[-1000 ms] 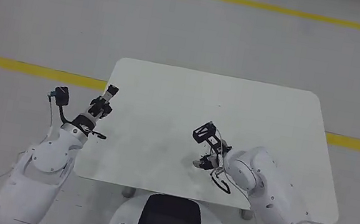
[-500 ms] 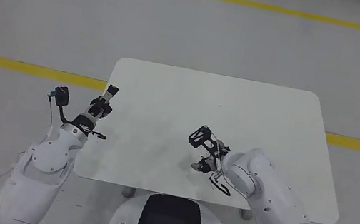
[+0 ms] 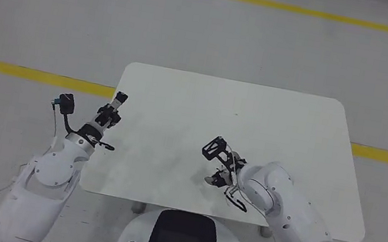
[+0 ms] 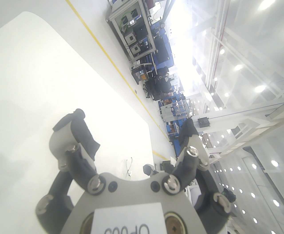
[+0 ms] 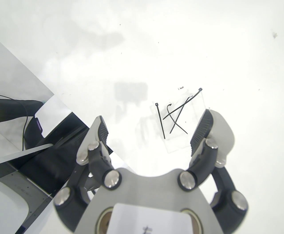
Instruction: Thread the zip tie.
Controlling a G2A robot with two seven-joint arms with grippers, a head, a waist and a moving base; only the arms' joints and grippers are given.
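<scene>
Thin black zip ties point(image 5: 175, 117) lie loose and partly crossed on a clear plastic sheet point(image 5: 184, 141) on the white table point(image 3: 272, 119); one straight tie point(image 5: 160, 120) lies a little apart from the others. My right gripper point(image 5: 153, 117) hangs above them, open and empty, with the ties showing between its ribbed pads point(image 5: 199, 128). In the top view the right gripper point(image 3: 213, 149) sits over the table's near middle. At the table's left edge my left gripper point(image 3: 119, 100) is held up off the surface, and its fingers point(image 4: 75, 124) are spread open around nothing.
The table's near edge point(image 5: 73, 110) and the robot's dark base run close beside the right gripper. Yellow floor lines point(image 3: 23, 71) pass behind and beside the table. The far half of the tabletop is bare white.
The right gripper has shifted slightly toward the table's near edge and to the left in the top view. The left arm has stayed still.
</scene>
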